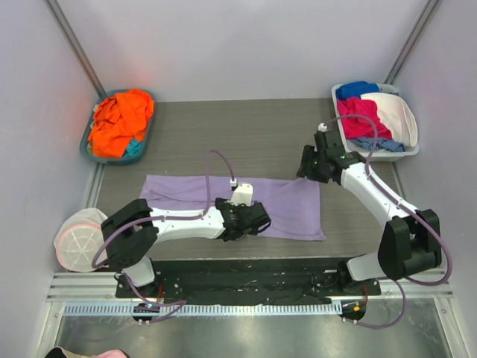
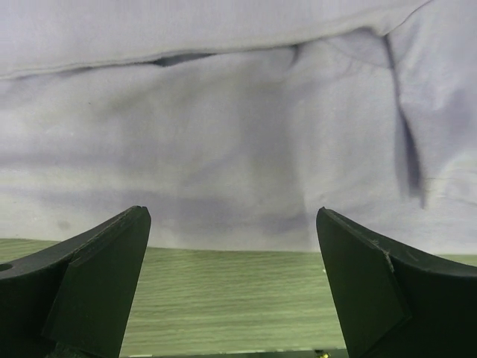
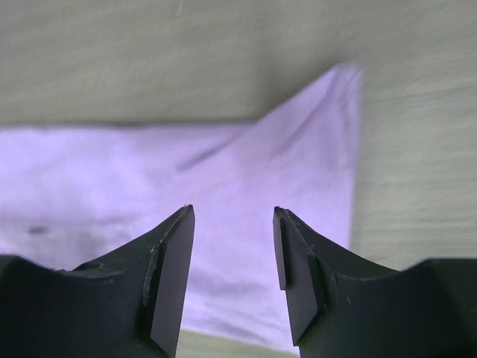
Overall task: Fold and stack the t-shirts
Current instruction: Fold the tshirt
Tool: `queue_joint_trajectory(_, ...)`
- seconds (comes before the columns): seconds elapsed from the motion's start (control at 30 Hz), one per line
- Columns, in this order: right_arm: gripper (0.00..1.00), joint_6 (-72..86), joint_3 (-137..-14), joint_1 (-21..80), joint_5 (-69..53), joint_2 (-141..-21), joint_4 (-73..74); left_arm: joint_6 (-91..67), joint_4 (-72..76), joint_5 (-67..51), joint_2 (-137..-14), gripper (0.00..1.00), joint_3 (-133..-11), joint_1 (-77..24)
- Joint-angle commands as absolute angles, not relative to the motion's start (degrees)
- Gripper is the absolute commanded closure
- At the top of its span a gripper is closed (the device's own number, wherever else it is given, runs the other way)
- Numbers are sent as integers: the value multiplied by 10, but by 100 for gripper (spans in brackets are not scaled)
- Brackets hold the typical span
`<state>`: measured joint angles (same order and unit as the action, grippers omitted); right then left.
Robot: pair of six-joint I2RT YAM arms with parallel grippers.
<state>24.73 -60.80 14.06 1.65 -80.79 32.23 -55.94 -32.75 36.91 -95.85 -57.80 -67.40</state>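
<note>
The left gripper [image 2: 232,216] gapes wide, the lavender t-shirt [image 2: 223,134] just ahead of its jaws; the right gripper [image 3: 232,212] stands parted and empty, that shirt's corner beyond its jaws.

You're in a robot lab cell: white walls [image 1: 238,45] box in the table [image 1: 246,134], arms [image 1: 179,220] bolted at its edge.

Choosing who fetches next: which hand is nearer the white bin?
Right. The right hand hovers beside the white bin, over a far corner of the lavender shirt; the left hand is mid-table at its near edge.
</note>
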Motion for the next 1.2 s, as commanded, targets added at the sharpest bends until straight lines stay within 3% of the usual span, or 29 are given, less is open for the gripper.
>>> queue_joint_trajectory(0.0,46,284,-562,192,15,-762,331,-541,-355,388,-899,0,-621,-676)
queue_joint_trajectory(0.33,45,347,-472,255,7,-756,265,-505,-425,454,-808,0,-671,-662)
queue_joint_trajectory(0.67,45,339,-490,258,-3,-921,189,-510,-489,489,-642,0,-621,-619)
queue_joint_trajectory(0.87,45,310,-622,258,26,-1082,192,-516,-524,500,-596,0,-619,-612)
queue_joint_trajectory(1.17,44,222,-1033,247,49,-1352,282,-537,-551,507,-572,0,-607,-609)
